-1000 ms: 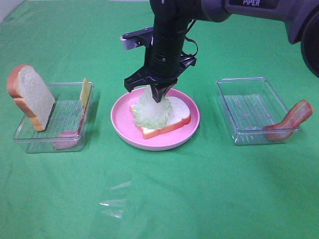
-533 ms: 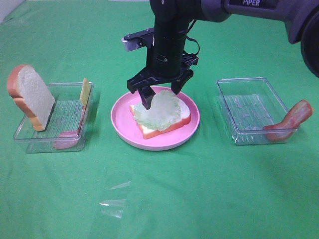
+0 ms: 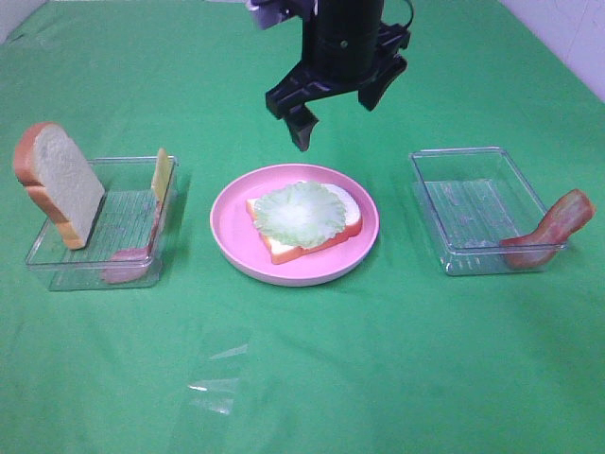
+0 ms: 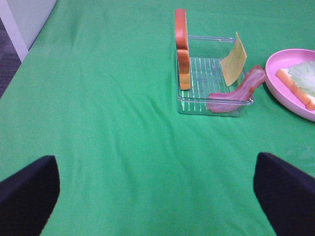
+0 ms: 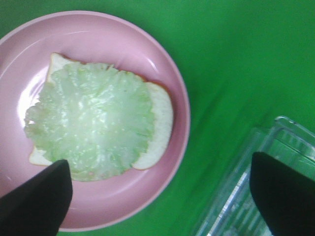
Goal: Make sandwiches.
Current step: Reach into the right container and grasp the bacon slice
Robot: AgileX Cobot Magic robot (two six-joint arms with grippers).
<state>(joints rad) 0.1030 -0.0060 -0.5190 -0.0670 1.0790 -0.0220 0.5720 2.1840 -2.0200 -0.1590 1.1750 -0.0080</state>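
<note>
A green cloth (image 3: 397,378) is covering the whole table. The black right arm (image 3: 345,38) is reaching in from the far side and hanging above the far edge of the plate. The right gripper (image 3: 336,121) is pointing down with its jaws standing wide apart, holding nothing. The left gripper (image 4: 157,194) is hovering over bare cloth to the left of the left tray, its jaws also spread wide and empty.

Two clear trays are sitting at either side: the left tray (image 3: 57,270) and the right tray (image 3: 473,156). Between them, the pink plate (image 3: 236,246) is carrying the half-built sandwich (image 3: 307,227): a bottom slice (image 3: 321,243) is lying flat, and the lettuce (image 3: 298,210) is lying spread on top of it, covering most of it.

A second slice (image 3: 61,184) is standing tilted at the left end of the left tray, rising above its rim. The right bacon (image 3: 548,232) is leaning over the near right corner of the right tray. The left bacon (image 3: 128,263) is resting in the near right corner of the left tray. The cheese (image 3: 162,173) is leaning upright against that tray's right wall. A clear scrap (image 3: 213,383) is lying on the near cloth.
</note>
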